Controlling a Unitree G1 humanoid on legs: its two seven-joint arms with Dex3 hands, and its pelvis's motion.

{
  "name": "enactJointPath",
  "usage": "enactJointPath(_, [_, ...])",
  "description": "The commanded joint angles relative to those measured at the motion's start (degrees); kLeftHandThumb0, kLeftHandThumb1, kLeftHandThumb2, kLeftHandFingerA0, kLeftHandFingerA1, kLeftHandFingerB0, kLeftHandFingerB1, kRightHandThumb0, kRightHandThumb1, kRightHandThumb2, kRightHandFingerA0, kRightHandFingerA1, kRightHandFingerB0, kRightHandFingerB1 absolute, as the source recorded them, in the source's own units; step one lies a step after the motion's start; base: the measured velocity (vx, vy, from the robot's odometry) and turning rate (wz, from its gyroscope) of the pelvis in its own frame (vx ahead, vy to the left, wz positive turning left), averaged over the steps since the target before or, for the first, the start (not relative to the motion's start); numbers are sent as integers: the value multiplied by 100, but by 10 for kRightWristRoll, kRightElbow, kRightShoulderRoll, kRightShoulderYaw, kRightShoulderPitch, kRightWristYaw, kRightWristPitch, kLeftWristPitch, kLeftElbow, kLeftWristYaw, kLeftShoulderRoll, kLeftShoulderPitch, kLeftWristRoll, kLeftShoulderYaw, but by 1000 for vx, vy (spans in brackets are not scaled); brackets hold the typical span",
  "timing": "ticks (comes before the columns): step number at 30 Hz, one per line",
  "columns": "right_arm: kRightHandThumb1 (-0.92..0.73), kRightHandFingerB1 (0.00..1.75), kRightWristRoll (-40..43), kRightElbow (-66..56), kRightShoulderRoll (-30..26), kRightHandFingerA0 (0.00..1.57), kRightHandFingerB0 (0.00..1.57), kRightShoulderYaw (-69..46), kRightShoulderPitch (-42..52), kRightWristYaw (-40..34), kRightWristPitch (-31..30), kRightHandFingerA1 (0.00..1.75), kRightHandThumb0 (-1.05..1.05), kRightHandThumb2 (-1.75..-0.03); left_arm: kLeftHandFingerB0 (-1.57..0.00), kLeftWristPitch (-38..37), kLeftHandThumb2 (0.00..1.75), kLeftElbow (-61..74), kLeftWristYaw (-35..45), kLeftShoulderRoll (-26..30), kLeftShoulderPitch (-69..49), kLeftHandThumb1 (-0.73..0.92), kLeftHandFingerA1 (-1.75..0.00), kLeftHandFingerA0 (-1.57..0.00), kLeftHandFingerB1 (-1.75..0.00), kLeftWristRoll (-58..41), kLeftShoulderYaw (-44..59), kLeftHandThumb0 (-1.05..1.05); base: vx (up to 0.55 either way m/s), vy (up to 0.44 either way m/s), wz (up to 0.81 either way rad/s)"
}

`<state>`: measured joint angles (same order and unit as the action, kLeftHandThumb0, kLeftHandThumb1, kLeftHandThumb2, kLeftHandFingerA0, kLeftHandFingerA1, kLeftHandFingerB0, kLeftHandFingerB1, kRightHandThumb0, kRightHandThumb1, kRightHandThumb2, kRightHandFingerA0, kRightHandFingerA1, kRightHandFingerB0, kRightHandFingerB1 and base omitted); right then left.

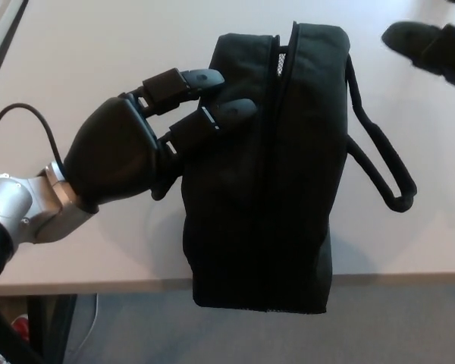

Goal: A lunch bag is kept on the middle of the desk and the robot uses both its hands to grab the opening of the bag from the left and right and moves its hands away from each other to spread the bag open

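Two black hands show around one black lunch bag (265, 174), which stands on the pale desk (98, 53) at its near edge, its lower end reaching over the rim toward the grey floor (136, 334). The bag's top faces the camera, and a narrow slit of opening (282, 57) runs along it from the far end toward the near one; a scrap of pale mesh lining shows at the far end of that slit. The two sides of the opening lie close together (hardly any gap). A looped carrying strap (379, 163) hangs off the bag's right side and rests on the desk.

The left hand (129, 148) comes in from the lower left on a silver wrist (23, 205), with a thin black cable (30, 121) curving over the desk behind it. Its two thick fingers (205, 77) are stretched out and spread a little apart, their tips lying on the left panel of the bag near the opening; they are not curled round any fabric, and the thumb sits low against the bag's side. The right hand (428, 42) only shows at the upper right corner, blurred and cut by the frame, clear of the bag and the strap; whether its fingers are apart or together I cannot tell.
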<state>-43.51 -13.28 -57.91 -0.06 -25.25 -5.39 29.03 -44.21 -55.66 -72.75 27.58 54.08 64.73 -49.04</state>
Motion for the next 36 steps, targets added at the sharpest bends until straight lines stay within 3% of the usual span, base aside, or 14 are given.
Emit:
enactJointPath(1, [-46,36,37,6,7,32,14,-4,-36,44,11,43,-50,-70,-10,16,62,-5,-6,3,-3,58,-36,-38,-35,27,-11,-11,0,0,0])
enactJointPath(2, [-46,36,31,7,9,31,14,-1,-42,45,11,44,-51,-71,-4,15,92,-5,-5,3,-4,40,-53,-24,-49,26,-10,-10,0,0,0])
enactJointPath(3, [-46,36,29,9,12,32,13,3,-52,51,11,44,-51,-71,-13,14,63,-5,-7,2,-4,58,-36,-38,-35,25,-10,-10,0,0,0])
enactJointPath(12, [-47,37,-4,60,47,31,13,45,-179,66,18,45,-54,-74,-10,15,62,-7,-4,2,-12,58,-36,-36,-34,27,-16,-10,0,0,0])
enactJointPath(13, [-46,36,-12,67,51,31,11,51,-189,65,18,44,-54,-73,-4,14,91,-7,-9,1,-13,39,-53,-24,-49,27,-17,-8,0,0,0])
enactJointPath(14, [-47,37,-19,77,57,32,12,58,-200,63,19,44,-55,-74,-5,13,91,-7,-13,0,-14,39,-53,-24,-49,26,-18,-8,0,0,0])
enactJointPath(15, [-48,38,-19,87,64,33,15,66,-208,68,18,44,-54,-74,-11,13,62,-4,-13,1,-15,57,-36,-39,-35,26,-18,-10,0,0,0])
enactJointPath(19, [-48,38,-31,117,81,32,15,90,-234,87,5,44,-53,-73,-9,14,61,7,-16,6,-16,56,-36,-38,-35,29,-20,-10,0,0,0])
enactJointPath(22, [-43,37,-66,180,99,30,15,116,-261,58,4,42,-48,-69,-5,21,62,12,-21,7,-17,57,-36,-37,-33,32,-19,-11,0,0,0])
enactJointPath(23, [-43,37,-77,198,104,30,15,125,-269,51,3,42,-48,-68,-1,20,90,14,-20,8,-17,38,-53,-22,-48,31,-19,-9,0,0,0])
enactJointPath(24, [-41,37,-87,218,108,32,17,132,-277,38,4,42,-48,-67,-7,18,61,14,-21,8,-17,56,-35,-37,-35,31,-19,-10,0,0,0])
enactJointPath(29, [-41,37,-110,254,120,33,16,150,-282,7,4,43,-53,-69,-7,14,61,18,-20,7,-19,57,-36,-37,-35,29,-16,-9,0,0,0])
enactJointPath(36, [-44,37,-114,237,116,28,13,167,-251,30,15,42,-54,-71,-7,20,62,25,-15,9,-20,56,-37,-36,-33,33,-16,-10,0,0,0])
